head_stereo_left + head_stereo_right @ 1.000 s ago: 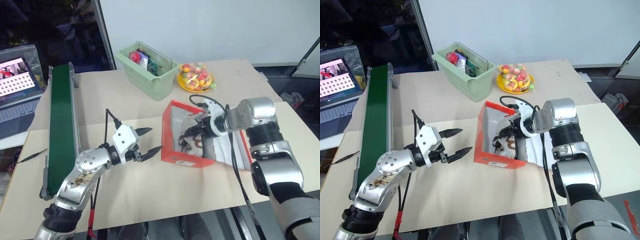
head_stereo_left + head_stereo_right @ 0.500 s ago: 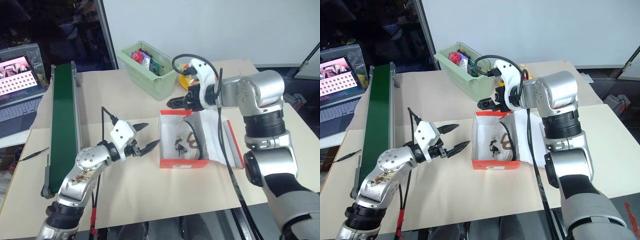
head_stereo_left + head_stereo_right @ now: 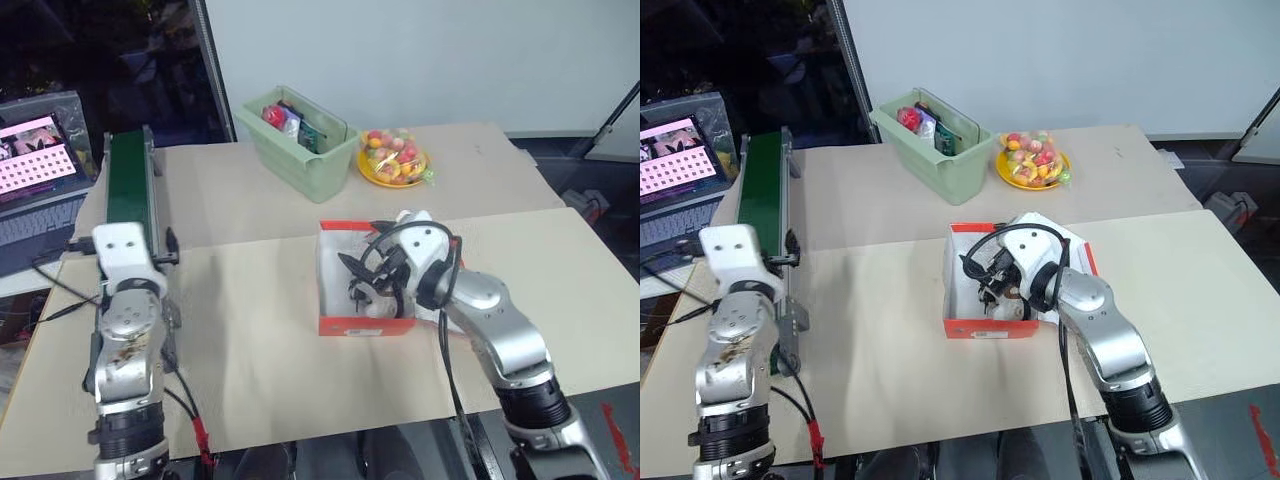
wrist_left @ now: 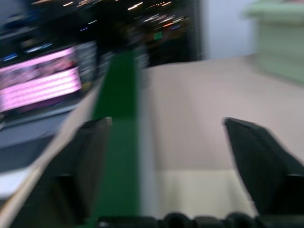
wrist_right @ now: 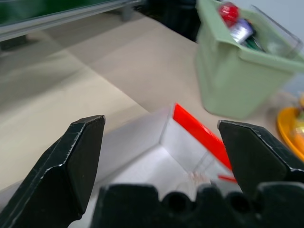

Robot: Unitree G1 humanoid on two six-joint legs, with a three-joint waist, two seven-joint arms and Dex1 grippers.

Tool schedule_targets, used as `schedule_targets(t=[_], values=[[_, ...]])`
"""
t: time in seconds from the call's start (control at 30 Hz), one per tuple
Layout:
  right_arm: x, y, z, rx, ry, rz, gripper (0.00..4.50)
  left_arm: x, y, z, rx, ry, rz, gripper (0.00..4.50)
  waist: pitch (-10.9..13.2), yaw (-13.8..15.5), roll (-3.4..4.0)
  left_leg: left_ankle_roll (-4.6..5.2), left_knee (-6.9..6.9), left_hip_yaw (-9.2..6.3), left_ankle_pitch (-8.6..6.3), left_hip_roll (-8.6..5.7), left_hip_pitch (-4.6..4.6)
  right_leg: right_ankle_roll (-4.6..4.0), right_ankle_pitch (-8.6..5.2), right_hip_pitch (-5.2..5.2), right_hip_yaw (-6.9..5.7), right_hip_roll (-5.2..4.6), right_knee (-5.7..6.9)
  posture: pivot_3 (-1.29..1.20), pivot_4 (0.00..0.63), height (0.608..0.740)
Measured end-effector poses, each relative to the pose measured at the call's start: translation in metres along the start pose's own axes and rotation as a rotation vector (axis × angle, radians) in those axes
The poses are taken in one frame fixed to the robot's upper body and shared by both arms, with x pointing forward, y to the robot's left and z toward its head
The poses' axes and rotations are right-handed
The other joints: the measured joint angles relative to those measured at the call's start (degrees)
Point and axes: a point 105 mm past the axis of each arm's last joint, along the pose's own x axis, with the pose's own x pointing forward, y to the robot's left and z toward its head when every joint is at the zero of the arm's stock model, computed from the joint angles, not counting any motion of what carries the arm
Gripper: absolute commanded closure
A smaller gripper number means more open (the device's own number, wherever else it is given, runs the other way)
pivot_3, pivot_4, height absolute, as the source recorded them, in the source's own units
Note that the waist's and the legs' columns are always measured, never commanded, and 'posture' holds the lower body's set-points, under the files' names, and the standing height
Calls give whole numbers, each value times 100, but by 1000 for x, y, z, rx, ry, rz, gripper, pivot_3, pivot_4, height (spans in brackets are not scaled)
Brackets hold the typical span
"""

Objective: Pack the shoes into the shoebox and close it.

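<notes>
While your right claw (image 5: 159, 156) hangs over the near part of the shoebox (image 3: 352, 326), its two black fingers (image 5: 78, 156) stand spread wide with nothing between them. Just beneath and ahead of that claw you see the white inside wall of the box and a strip of its red-orange rim. From the head views, the box sits open on the table (image 3: 260, 340), and the right claw's white housing and black cable cover much of the opening. Below the claw, inside the box, you can make out cream-white shoes (image 3: 1002, 295) with dark laces; how they lie, and whether both are fully in, you cannot tell from here. The lid lies flat on the table on the far side of the claw's arm, mostly hidden by it.

Beyond the right claw stands the pale green bin (image 5: 237, 71) with packets in it, well apart from the box. Further off to its right side rests a yellow plate of sweets (image 3: 394, 160).

Your left claw (image 4: 166, 161) is well away from the box, its fingers (image 4: 259, 161) also spread wide and empty. Ahead of it run the green conveyor belt (image 4: 121, 118) and the bare table, with a lit laptop screen (image 4: 40, 85) off beyond the belt.
</notes>
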Motion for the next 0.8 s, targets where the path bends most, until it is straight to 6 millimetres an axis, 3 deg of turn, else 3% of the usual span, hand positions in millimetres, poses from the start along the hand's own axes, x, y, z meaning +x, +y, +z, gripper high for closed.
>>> schedule_targets(t=[0.13,0.3,0.8], values=[[1,10,7,-5,-64,88,0,4,9,-15,21,54,16,51,0,41,-1,0,-1,20,0,5,14,0,0,15,-4,5,-5,0,150,740],[1,19,4,-10,-67,167,0,6,19,-19,11,72,54,51,-1,47,-2,-2,-1,24,-3,11,13,0,0,12,-4,7,-7,0,150,740],[-5,51,11,96,-140,383,0,7,19,-22,26,96,63,51,-1,54,-3,-3,-1,28,-6,15,13,0,0,12,-3,9,-9,0,150,740]])
